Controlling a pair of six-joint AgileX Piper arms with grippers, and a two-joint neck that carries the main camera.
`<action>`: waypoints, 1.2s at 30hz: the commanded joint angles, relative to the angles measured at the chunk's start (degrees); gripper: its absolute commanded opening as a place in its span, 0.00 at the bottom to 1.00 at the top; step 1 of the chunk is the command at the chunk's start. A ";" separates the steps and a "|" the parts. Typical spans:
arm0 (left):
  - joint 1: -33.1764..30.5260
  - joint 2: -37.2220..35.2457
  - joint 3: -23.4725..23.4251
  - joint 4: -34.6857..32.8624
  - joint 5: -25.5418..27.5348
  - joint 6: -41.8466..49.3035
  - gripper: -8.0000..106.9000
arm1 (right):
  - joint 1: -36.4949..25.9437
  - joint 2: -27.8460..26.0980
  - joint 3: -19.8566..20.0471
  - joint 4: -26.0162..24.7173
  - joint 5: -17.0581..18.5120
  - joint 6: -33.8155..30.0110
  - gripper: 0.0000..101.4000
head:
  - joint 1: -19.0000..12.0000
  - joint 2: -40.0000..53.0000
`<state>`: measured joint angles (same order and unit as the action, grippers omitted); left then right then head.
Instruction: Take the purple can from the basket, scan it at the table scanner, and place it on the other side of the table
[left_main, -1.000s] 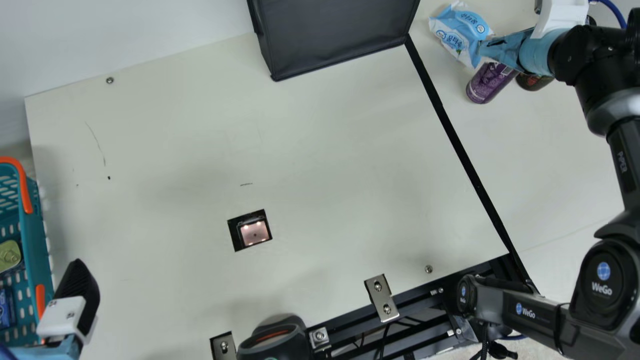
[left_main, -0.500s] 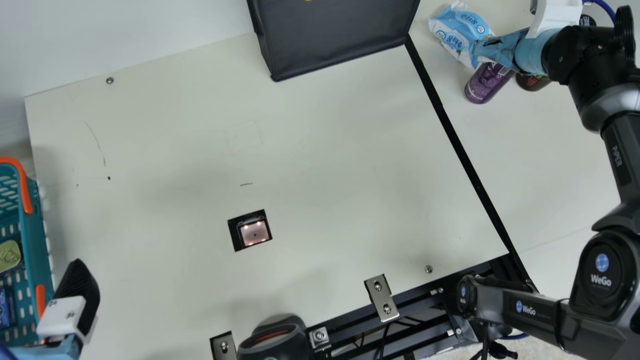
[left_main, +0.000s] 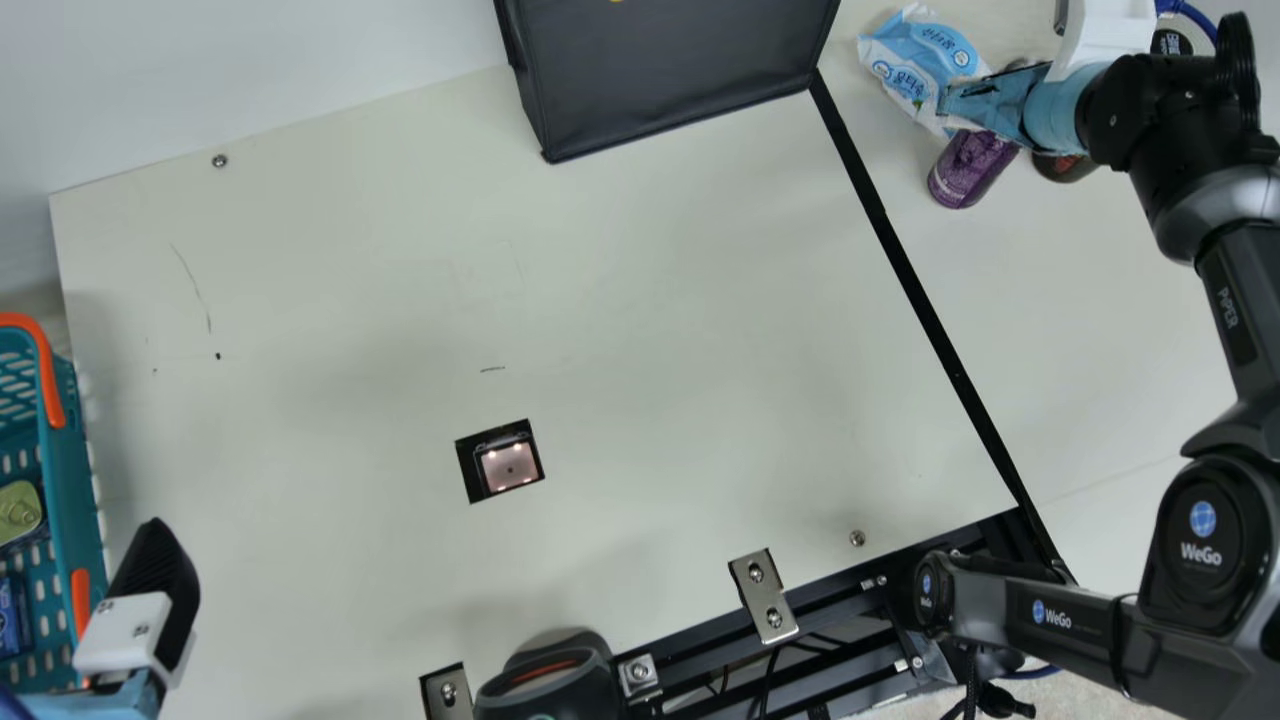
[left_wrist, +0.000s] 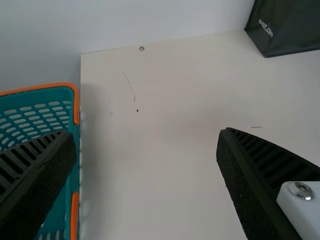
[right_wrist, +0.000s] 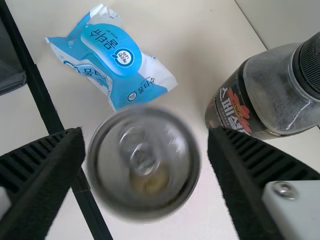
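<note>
1. The purple cylindrical can (left_main: 968, 172) is standing, apparently upright, on the wide cream table (left_main: 650, 300), past the black strip (left_main: 905, 270) at the right. The placing is looking finished, so the remaining danger is probably lying in the withdrawal.
2. The black jointed right arm (left_main: 1235, 300) is hanging over this cluster; swinging sideways before rising could be sweeping things over.
3. The teal plastic basket (left_main: 72, 440) is sitting at the far left. Beside it the left tool (left_wrist: 147, 150) is holding nothing, fingers parted; a low swing could be nudging the basket.
4. The right tool (right_wrist: 145, 135) is released, its ribbed fingers standing apart on either side of the can. A slanted exit could be dragging one finger on the rim and toppling it.
5. The clear, black-capped bottle (right_wrist: 272, 95) is standing near one finger; spreading wider could be knocking it.
6. The blue-and-white plastic packet (right_wrist: 112, 60) is lying just beside the can; a snagged corner could be pulling it along.
</note>
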<state>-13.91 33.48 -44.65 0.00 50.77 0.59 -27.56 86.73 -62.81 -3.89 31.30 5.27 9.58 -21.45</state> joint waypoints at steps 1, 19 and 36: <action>0.00 0.00 0.00 0.00 0.00 0.00 0.85 | 0.03 -0.44 -0.08 -0.25 -0.03 0.10 0.94 | -1.66 -0.13; 0.00 0.00 0.00 0.00 0.00 0.00 0.85 | 2.43 -10.10 -0.62 -4.10 4.94 3.30 0.94 | -1.66 -0.13; 0.00 0.00 0.00 0.00 0.00 0.00 0.85 | 10.53 -28.16 1.21 -3.35 17.10 3.73 0.94 | -1.66 -0.13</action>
<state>-13.91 33.48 -44.65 0.00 50.77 0.59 -17.53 60.77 -61.73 -7.37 47.32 9.12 9.58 -21.45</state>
